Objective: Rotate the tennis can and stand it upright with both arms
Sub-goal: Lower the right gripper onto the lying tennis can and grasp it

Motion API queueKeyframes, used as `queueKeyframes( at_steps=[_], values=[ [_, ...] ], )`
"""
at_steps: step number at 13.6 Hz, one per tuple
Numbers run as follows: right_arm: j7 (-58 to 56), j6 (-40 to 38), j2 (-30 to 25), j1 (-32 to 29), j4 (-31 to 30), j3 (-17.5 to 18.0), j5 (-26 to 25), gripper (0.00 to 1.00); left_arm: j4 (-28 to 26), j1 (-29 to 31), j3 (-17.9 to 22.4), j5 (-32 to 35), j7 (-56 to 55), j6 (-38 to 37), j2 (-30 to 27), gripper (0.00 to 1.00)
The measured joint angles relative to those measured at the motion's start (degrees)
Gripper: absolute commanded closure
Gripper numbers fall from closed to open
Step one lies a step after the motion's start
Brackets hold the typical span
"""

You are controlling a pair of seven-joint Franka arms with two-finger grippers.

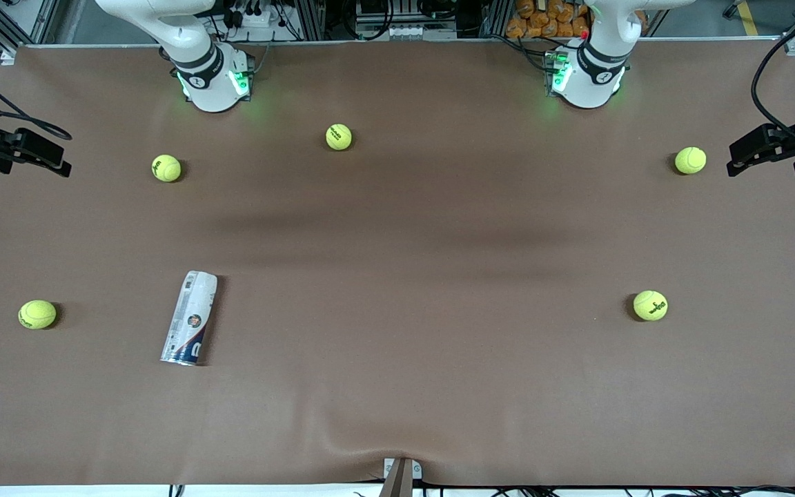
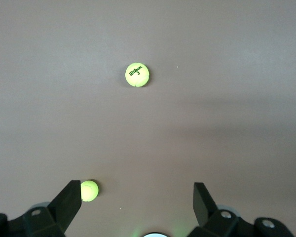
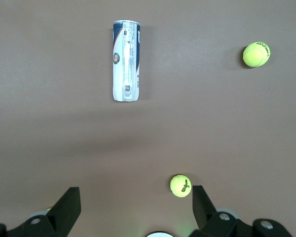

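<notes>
A tennis can [image 1: 190, 317] lies on its side on the brown table [image 1: 397, 386], toward the right arm's end and in the half nearer the front camera. Its long axis runs roughly from the robots' side toward the front camera, tilted slightly, with the navy-blue end nearest the camera and the white end pointing toward the right arm's base [image 1: 212, 83]. Nothing touches it.

Five tennis balls lie scattered, all well apart from the can. The closest is one ball [image 1: 37, 314] beside it, near the table's edge at the right arm's end. Another ball [image 1: 166, 168] lies farther from the camera than the can, between it and the right arm's base.

The right gripper [image 3: 136, 207] hangs high over the table, fingers spread wide and empty. The left gripper [image 2: 136, 205] hangs likewise over its own end, fingers apart, holding nothing.
</notes>
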Motion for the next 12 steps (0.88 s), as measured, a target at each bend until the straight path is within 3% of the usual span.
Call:
queueKeyframes(
  at_steps=[8,12],
  values=[
    [0.0,0.3,0.0,0.0,-0.9,0.1,0.0,0.00,0.0,0.1,0.0,0.0,0.0,0.0,0.0,0.00],
    [0.0,9.1,1.6,0.0,-9.0,0.2,0.1,0.00,0.0,-0.1,0.0,-0.1,0.0,0.0,0.0,0.00]
  ],
)
